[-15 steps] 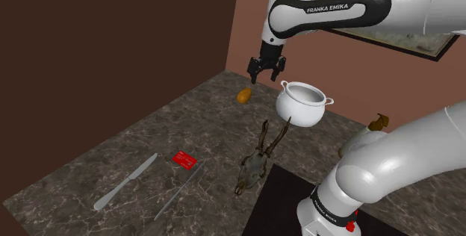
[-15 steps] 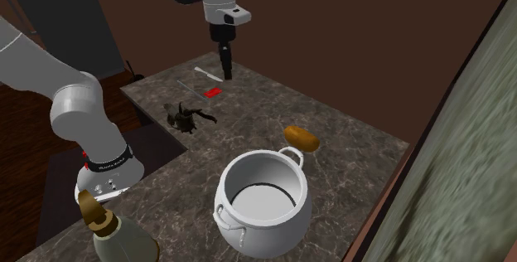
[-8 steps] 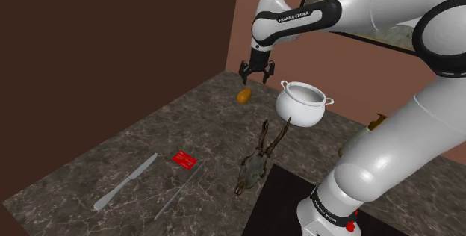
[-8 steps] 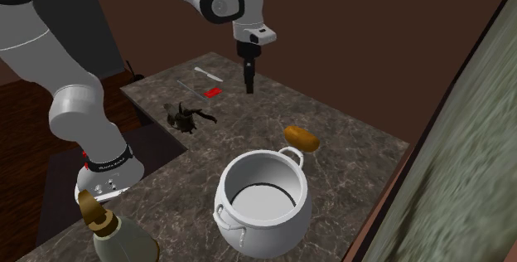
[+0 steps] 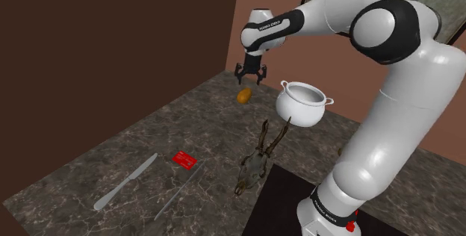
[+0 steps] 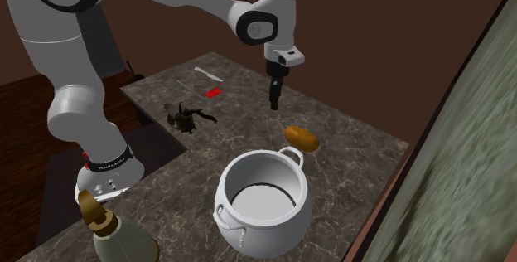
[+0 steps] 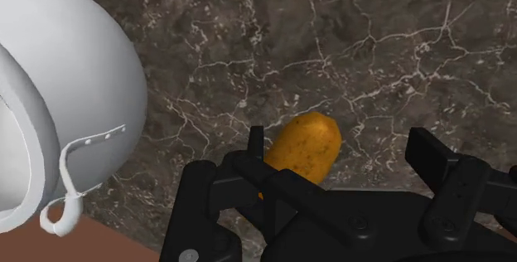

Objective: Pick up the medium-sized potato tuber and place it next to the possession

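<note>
While gripper (image 5: 249, 80) hangs spread, potato (image 5: 244, 95) lies seemingly beneath.

My white arm (image 5: 403, 122) rises from its base (image 5: 328, 213) at the lower right of the shoulder view, bends through a dark-jointed elbow near the upper right, and stretches leftward to the upper middle of the frame, where the wrist turns downward. My black end effector (image 5: 249, 80) hangs there pointing straight down; in the second exterior view it sits just above the centre of the frame. Its two fingers (image 7: 255, 140) stand apart, spread wide.
</note>
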You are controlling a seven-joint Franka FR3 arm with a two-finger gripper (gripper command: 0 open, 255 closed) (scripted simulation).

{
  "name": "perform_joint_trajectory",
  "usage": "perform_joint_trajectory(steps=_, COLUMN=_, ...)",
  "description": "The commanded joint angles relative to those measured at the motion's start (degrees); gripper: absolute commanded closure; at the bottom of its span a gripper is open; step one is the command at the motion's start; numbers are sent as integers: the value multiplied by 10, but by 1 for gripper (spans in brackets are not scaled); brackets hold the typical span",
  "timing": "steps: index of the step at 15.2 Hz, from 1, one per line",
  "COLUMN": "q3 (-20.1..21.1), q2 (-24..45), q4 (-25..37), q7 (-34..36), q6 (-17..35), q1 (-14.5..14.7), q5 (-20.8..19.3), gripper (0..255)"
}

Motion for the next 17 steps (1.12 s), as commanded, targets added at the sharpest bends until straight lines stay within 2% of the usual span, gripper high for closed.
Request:
perform_joint_trajectory(steps=1, q3=-5, q2=46, q4=36, q7=16, q6=8, q1=-6, q5=6, gripper=0)
perform_joint_trajectory(steps=12, q3=-34, q2=279, q4=272, q7=79, q6=-7, q1=-59, q5=55, gripper=0)
perform_joint_trajectory(steps=17, q3=-33, q2=295, q4=265, q7=78, q6=16, q1=-62, q5=57, gripper=0)
